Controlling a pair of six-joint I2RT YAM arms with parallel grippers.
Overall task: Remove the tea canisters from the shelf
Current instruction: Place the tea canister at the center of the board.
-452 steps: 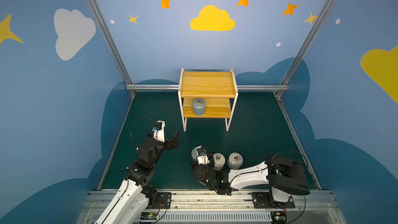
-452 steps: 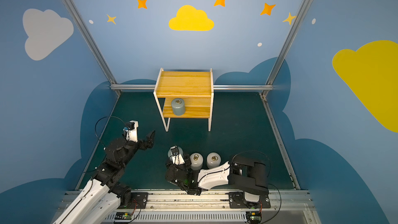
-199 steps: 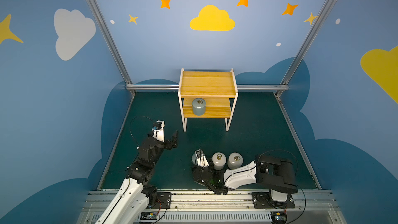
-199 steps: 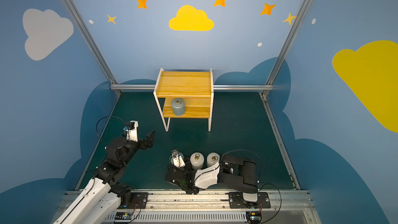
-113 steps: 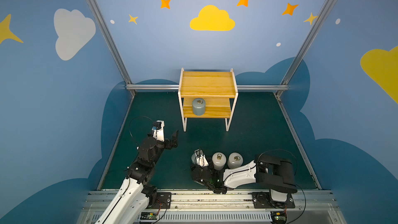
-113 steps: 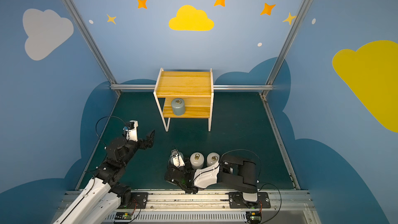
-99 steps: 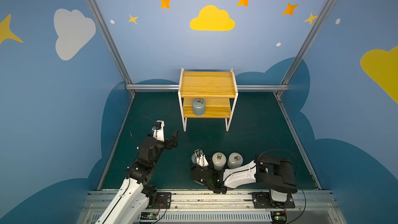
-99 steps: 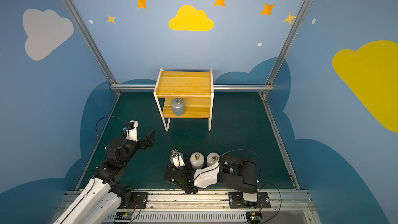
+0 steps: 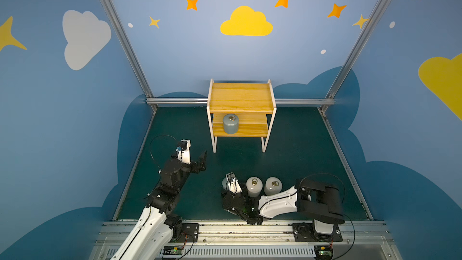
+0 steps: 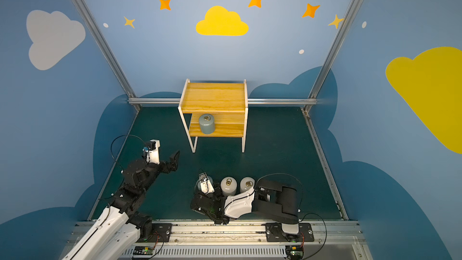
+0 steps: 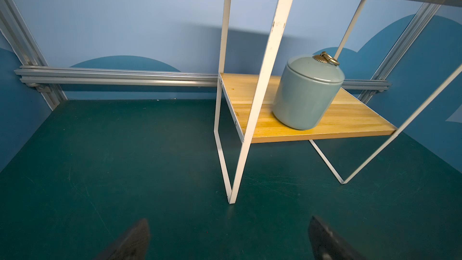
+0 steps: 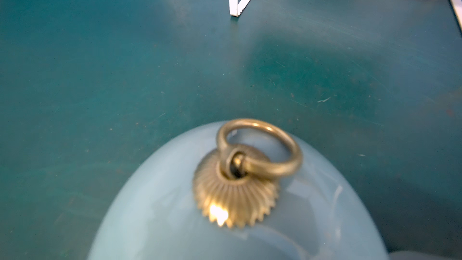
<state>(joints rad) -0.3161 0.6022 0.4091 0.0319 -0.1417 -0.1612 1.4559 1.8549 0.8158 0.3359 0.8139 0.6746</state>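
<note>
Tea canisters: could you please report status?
Left gripper open, empty, facing shelf. Right gripper shut on grey-blue canister beside two white canisters on floor. Last canister on lower board; frame upright near the approach.

Blue cloud-painted walls (image 9: 175, 58), dark green floor (image 9: 300, 146)

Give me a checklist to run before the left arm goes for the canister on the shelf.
Left gripper open: ok.
Grey-blue shelf canister upright on the lower board of the shelf: ok.
Approach clear of the front leg: not ok, the leg stands just left of the canister in the left wrist view.
Right gripper free of the held grey-blue canister: not ok, shut on it.
Held canister seated on the table: cannot tell.
Two white canisters upright on the table: ok.
</note>
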